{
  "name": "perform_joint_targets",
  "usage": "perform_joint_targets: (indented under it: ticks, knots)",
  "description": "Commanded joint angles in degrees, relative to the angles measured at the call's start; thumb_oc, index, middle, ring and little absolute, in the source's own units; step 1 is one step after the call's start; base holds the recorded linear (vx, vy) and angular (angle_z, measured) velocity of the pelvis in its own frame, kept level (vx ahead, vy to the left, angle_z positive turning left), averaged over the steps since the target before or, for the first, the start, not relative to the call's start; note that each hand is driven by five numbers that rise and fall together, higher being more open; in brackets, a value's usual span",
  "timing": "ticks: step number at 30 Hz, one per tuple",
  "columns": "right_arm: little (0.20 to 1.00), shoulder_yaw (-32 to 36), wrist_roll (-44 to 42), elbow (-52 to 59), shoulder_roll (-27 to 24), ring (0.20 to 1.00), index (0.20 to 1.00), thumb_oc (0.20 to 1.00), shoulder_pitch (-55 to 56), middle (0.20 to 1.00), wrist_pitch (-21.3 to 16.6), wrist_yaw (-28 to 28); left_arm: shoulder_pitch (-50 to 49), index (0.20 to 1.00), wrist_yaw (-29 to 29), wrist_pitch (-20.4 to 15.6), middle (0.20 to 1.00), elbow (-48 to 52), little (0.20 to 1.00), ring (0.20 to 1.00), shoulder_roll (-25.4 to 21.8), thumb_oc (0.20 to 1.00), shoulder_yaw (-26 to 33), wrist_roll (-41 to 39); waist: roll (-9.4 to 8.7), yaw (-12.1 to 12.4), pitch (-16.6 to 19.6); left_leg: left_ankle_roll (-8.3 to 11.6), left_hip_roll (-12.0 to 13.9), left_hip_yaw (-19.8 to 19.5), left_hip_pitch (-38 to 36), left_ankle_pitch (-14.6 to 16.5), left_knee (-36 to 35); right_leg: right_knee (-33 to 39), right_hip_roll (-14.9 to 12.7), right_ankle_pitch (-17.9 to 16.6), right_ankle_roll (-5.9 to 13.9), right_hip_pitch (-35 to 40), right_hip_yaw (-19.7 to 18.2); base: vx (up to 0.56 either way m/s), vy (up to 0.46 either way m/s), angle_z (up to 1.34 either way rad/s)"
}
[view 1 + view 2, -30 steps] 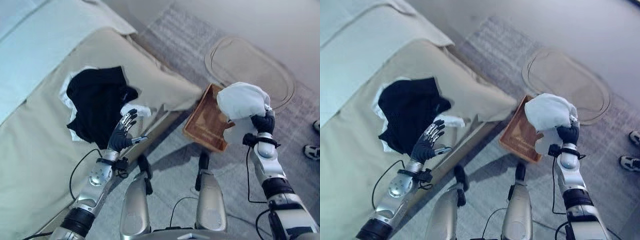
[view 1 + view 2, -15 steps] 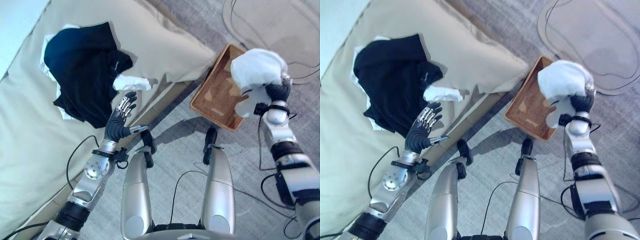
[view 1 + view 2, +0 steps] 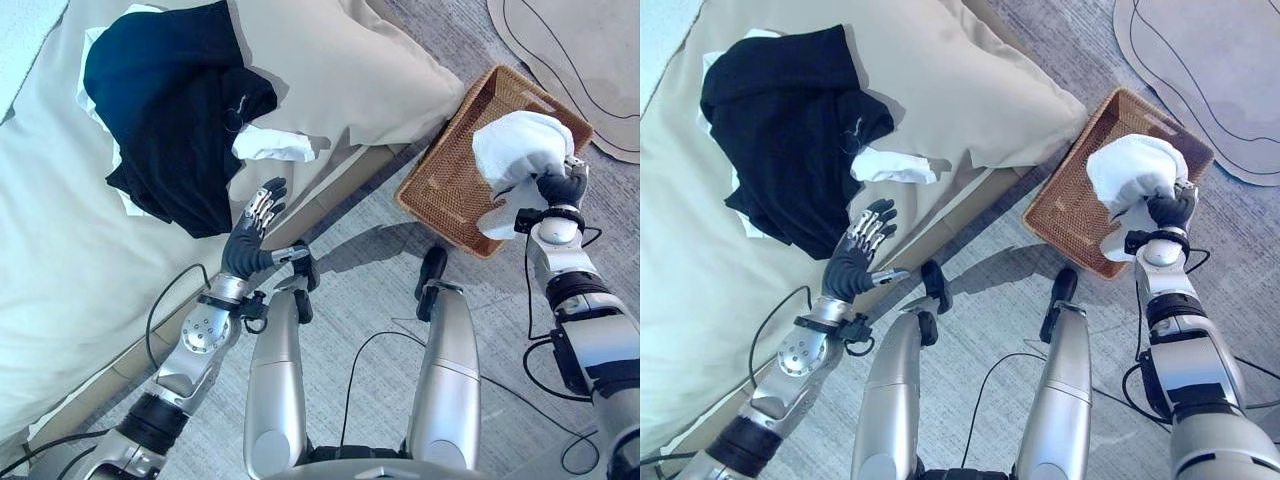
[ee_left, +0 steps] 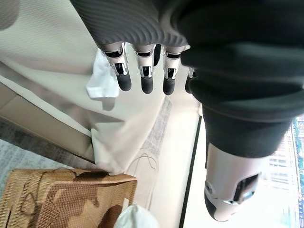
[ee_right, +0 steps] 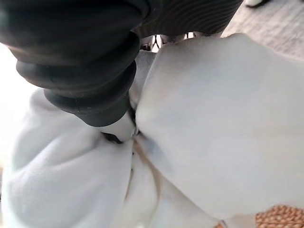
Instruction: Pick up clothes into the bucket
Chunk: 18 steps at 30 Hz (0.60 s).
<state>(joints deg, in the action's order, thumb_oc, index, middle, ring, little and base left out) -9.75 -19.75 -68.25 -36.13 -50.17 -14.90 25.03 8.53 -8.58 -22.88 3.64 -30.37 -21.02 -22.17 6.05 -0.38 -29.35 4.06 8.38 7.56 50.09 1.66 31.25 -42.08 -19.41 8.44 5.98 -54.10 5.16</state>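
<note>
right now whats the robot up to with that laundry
The right hand is shut on a bunched white garment and holds it over the woven basket on the floor beside the sofa; the garment is not yet let go. The left hand, fingers open and holding nothing, hangs at the sofa's edge just below a black garment lying on the cushion, with a bit of white cloth beside it. Those are yet to be picked up.

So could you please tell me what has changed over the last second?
The right hand, gripping the white garment throughout, has lowered it toward the wicker basket. The left hand stays open by the bed, and the black clothes lie untouched. The camera shifted.
</note>
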Motion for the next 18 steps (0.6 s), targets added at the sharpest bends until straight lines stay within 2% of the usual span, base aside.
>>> perform_joint_targets:
  ticks: [1, 7, 13, 17, 18]
  knots:
    - [1.0, -0.48, -1.36, -1.13, -1.61, 1.0, 1.0, 1.0, -1.14, 1.0, -1.43, 1.89, -1.13, 1.0, -1.15, -2.93, 1.0, 4.12, 1.0, 1.0, 0.07, 1.0, -0.36, -1.08, 1.35, -0.74, 4.32, -1.35, -1.96, -3.96, 1.35, 6.35, 4.17, 3.61, 2.45, -2.28, 0.61, 0.43, 0.85, 0.0, 0.0, 0.0]
    - [1.0, -0.38, -1.68, -1.65, -1.58, 1.0, 1.0, 1.0, -1.76, 1.0, -1.14, 1.64, -0.83, 1.0, -1.43, -2.88, 1.0, 3.8, 1.0, 1.0, 0.17, 1.0, -0.19, -0.79, 1.12, -0.97, 4.56, -1.38, -2.11, -4.21, 0.48, 5.82, 2.62, 4.74, 2.57, -2.8, 0.74, 1.2, 1.17, 0.0, -0.006, 0.02]
    - [1.0, -0.46, -1.81, -2.31, -0.76, 1.0, 1.0, 1.0, -1.25, 1.0, -0.55, 0.75, 0.3, 1.0, -1.36, -2.96, 1.0, 3.23, 1.0, 1.0, 0.48, 1.0, 0.21, -0.5, 0.29, -1.17, 4.79, -1.23, -2.19, -4.49, -3.24, 4.26, -1.99, 9.23, 2.88, -4.47, 1.15, 5.04, 1.91, 0.0, -0.001, 0.02]
    - [1.0, 0.22, -2.03, -1.71, 0.32, 1.0, 1.0, 1.0, 0.54, 1.0, -0.58, 0.62, 1.19, 1.0, -0.93, -3.07, 1.0, 2.2, 1.0, 1.0, 0.85, 1.0, 0.4, -0.69, -0.41, -1.27, 4.82, -1.06, -2.37, -4.45, -7.51, 2.67, -6.47, 13.49, 2.9, -6.22, 1.77, 9.37, 2.83, -0.01, -0.002, 0.04]
    - [1.0, 0.46, -2.23, -1.14, 0.68, 1.0, 1.0, 1.0, 1.09, 1.0, -0.77, 0.57, 1.47, 1.0, -0.93, -3.14, 1.0, 1.88, 1.0, 1.0, 0.97, 1.0, 0.58, -0.72, -0.72, -1.38, 4.69, -1.47, -2.44, -3.96, -7.82, 0.61, -7.66, 15.07, 2.55, -8.26, 1.27, 9.89, 3.68, -0.06, -0.005, 0.05]
